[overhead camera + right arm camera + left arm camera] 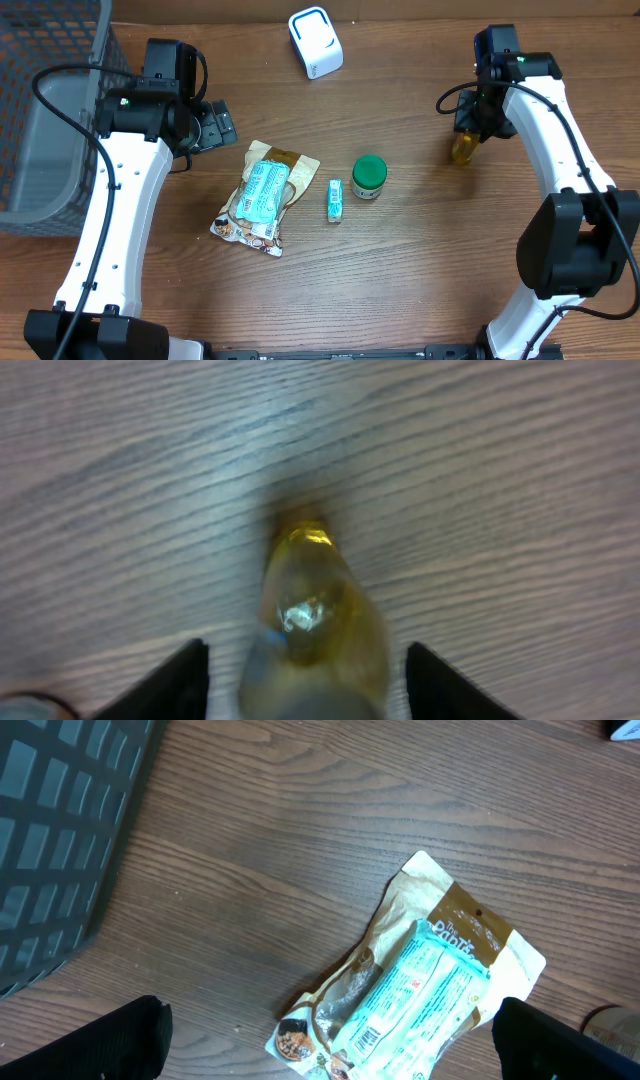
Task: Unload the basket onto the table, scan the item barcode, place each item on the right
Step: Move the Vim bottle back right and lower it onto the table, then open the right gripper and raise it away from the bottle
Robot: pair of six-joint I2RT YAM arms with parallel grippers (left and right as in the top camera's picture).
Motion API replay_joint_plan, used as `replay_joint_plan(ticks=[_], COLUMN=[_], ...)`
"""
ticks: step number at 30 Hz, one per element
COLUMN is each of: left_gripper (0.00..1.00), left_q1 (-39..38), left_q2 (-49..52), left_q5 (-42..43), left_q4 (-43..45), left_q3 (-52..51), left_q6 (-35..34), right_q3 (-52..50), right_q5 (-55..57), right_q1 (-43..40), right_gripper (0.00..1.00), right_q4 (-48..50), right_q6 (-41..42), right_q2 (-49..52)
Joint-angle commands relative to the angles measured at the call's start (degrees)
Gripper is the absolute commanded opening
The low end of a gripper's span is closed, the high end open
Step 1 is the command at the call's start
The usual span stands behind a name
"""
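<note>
The right jaws stand part open astride the amber bottle (315, 620), gripping nothing; it rests on the bench (420, 250), well apart from the white scanner (315, 42). The left jaws gape wide, empty, near the snack packet (420, 990).

Brown wood-grain counter (420, 260) fills the view, evenly lit, with a faint pale sheen along the grain. Grey mesh basket (40, 110) stands at far left.
</note>
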Motion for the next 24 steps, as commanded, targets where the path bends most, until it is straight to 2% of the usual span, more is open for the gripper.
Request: replay_joint_plan(ticks=[1, 11, 17, 20, 24], left_gripper=[1.0, 1.0, 0.99, 1.0, 1.0], left_q1=[0.11, 0.11, 0.11, 0.11, 0.11], left_q2=[-0.02, -0.02, -0.02, -0.02, -0.02], left_q5=[0.13, 0.13, 0.13, 0.13, 0.13], left_q4=[0.09, 0.07, 0.09, 0.09, 0.09], left_q3=[1.01, 1.01, 1.01, 1.01, 1.01], left_q6=[1.07, 1.09, 1.09, 1.07, 1.09], right_q3=[0.33, 0.33, 1.86, 4.94, 9.16], right_q5=[-0.22, -0.22, -0.15, -0.15, -0.2], right_q1=[-0.09, -0.11, -0.11, -0.11, -0.07], right_gripper=[0.66, 0.85, 0.87, 0.93, 0.96], right_q4=[0.24, 0.55, 0.66, 0.13, -0.42], right_q6=[0.5, 0.5, 1.9, 2.01, 2.01], right_q2=[-0.7, -0.7, -1.05, -2.03, -4.33])
